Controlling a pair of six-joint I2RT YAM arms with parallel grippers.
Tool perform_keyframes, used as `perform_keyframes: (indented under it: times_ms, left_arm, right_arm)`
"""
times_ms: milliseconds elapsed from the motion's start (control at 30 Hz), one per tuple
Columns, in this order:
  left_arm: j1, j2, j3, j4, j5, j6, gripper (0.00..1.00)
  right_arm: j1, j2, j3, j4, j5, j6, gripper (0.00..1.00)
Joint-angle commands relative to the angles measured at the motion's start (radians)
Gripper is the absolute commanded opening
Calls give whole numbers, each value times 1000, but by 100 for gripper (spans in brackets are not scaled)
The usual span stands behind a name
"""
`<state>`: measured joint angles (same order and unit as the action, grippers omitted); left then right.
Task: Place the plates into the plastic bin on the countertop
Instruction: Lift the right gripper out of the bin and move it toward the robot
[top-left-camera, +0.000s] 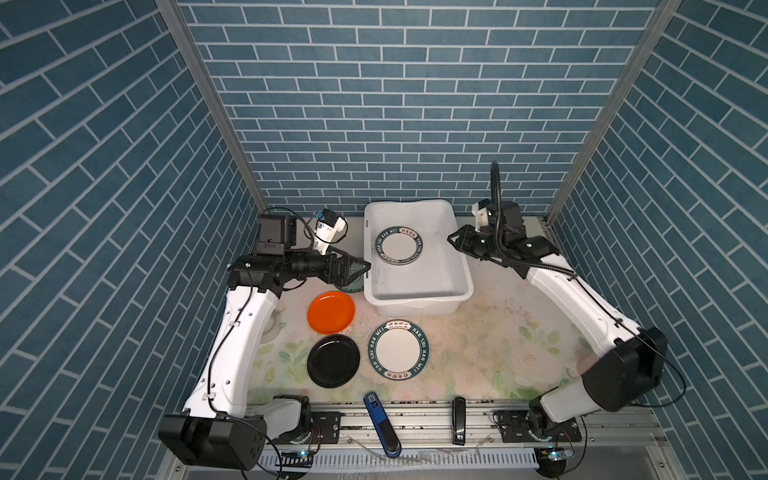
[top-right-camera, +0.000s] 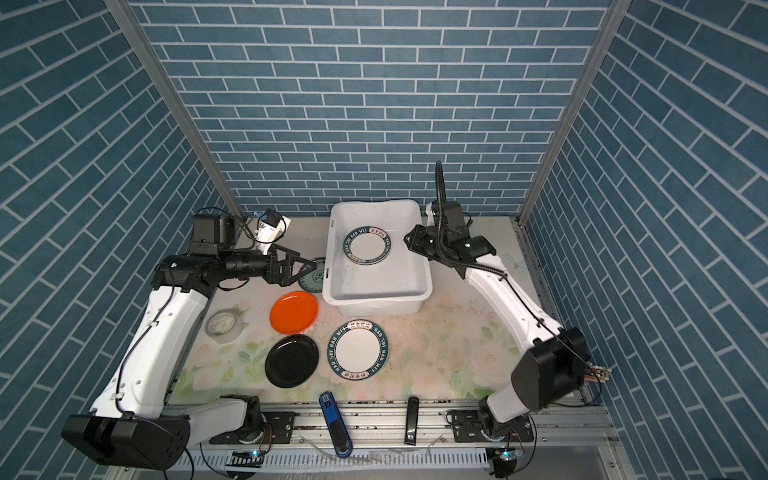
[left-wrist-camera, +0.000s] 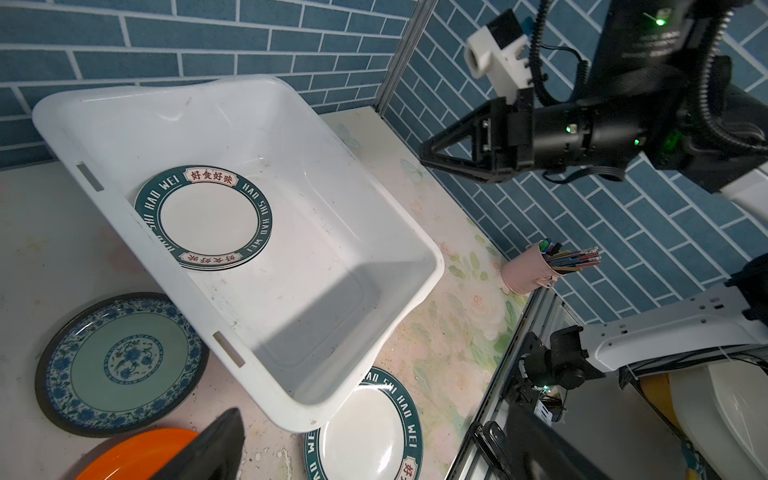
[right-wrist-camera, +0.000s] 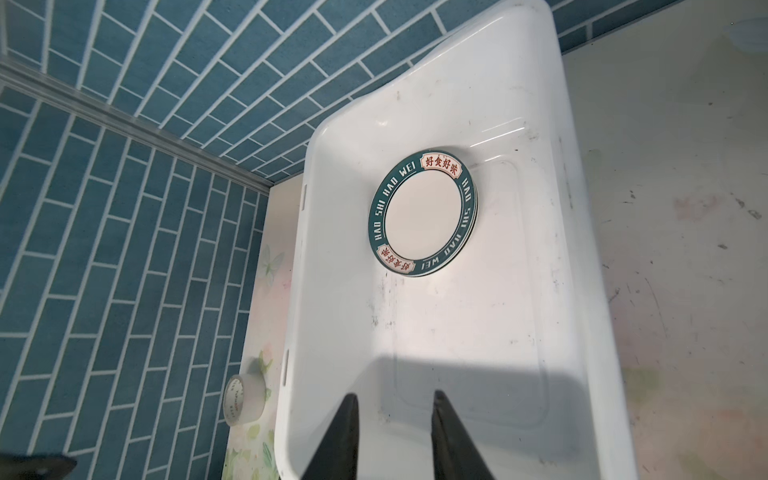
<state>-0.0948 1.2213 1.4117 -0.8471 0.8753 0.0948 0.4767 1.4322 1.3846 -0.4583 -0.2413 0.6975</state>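
My left jaws stand wide and empty above the small round teal plate with a blue flower pattern (left-wrist-camera: 120, 361). That plate lies on the cream flowered table (top-left-camera: 498, 332), just beside the left wall of the large white rectangular plastic bin (top-left-camera: 415, 306). My right jaws hang at the bin's right rim, narrowly parted with nothing between them, and in the bin's far half a round white plate with a dark-teal lettered rim (top-left-camera: 399, 246) lies on top of other plate edges. On the table in front of the bin lie a round orange plate (top-left-camera: 331, 312), a round black plate (top-left-camera: 333, 360) and a second lettered-rim plate (top-left-camera: 399, 356).
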Motion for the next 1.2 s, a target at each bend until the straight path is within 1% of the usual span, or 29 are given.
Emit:
perform_keyframes:
  times_ms: [0,200,300,400,500,633,833,1167]
  left_arm:
    - [6,-1,-20,2,-9,18,99]
    - [6,20,-8,-11,-29,25,97]
    - [6,24,6,-32,-45,39,96]
    - [6,12,-18,-16,-52,39,96]
    - [6,16,-23,-13,-49,34,96]
    - [6,6,-20,-8,-45,32,97]
    - [7,-12,-48,9,-51,18,98]
    - [13,4,-46,17,-55,-1,99]
  right_arm:
    - [0,-170,-136,5,-54,-34,31]
    - [1,-441,-362,-15,-112,22,31]
    - [1,-555,-445,-57,-116,45,31]
    - [0,-634,-497,-125,-103,57,32]
    - [1,-699,-555,-146,-111,87,32]
    - [0,-751,-619,-160,-102,120,33]
    - [1,-810,-690,-137,-123,174,34]
    - [0,-872,-806,-112,-228,218,38]
